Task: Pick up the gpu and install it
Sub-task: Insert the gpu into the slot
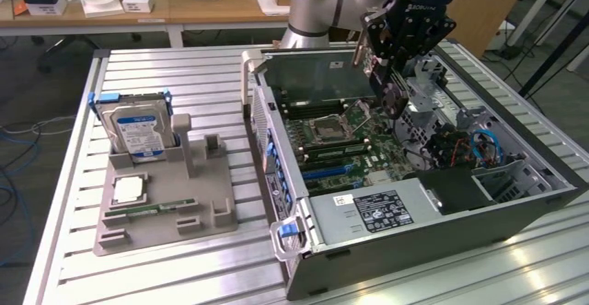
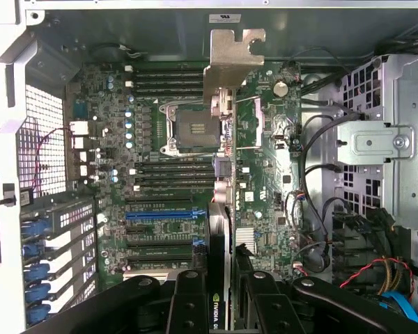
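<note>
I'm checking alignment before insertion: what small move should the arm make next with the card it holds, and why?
Probably a quarter turn of the wrist. The black gripper clamps the thin dark gpu edge-on above the green motherboard, and the card's length runs crosswise to the long blue expansion slot rather than along it.

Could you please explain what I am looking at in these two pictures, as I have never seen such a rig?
This is a robot arm with a gripper. One picture comes from a camera off the arm. The other comes from a camera on its wrist, looking into an open computer case at the motherboard. The case lies on a metal table. Toward the exterior view's left, a grey holder carries a hard drive, a processor and a memory stick. The gripper holds the gpu, a flat card, above the case.
</note>
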Tool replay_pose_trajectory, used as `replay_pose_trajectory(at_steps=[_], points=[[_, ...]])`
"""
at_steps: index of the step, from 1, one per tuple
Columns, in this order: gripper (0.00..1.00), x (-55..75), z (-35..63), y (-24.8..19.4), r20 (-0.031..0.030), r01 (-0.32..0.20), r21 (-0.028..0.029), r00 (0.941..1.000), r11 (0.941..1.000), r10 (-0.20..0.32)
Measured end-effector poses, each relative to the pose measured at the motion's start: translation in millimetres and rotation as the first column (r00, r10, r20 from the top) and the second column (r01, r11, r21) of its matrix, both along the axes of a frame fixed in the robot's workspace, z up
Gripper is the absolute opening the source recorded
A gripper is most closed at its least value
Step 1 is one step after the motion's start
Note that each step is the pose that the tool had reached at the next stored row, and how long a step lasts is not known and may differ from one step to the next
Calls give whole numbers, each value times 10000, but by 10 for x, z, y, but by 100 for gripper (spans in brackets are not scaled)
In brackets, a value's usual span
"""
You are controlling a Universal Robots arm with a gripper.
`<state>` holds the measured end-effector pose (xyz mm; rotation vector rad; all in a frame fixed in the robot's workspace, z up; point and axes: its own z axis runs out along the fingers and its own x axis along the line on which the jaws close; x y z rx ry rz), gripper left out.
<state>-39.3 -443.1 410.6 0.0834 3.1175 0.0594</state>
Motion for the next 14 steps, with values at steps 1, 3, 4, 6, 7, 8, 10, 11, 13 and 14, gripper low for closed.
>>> replay_pose_trajectory(at_steps=[1, 3, 4, 6, 7, 8, 10, 11, 13, 14], points=[[26, 0, 0, 0, 0, 0, 0, 10000, 10000, 0], [26, 0, 0, 0, 0, 0, 0, 10000, 10000, 0], [26, 0, 0, 0, 0, 0, 0, 10000, 10000, 0], [26, 0, 0, 0, 0, 0, 0, 10000, 10000, 0], [26, 0, 0, 0, 0, -1, 0, 10000, 10000, 1], [26, 0, 0, 0, 0, -4, 0, 10000, 10000, 4], [26, 0, 0, 0, 0, -18, 0, 10000, 10000, 18], [26, 0, 0, 0, 0, -27, 0, 10000, 10000, 27], [26, 0, 0, 0, 0, -45, 0, 10000, 10000, 45], [26, 0, 0, 0, 0, -53, 0, 10000, 10000, 53]])
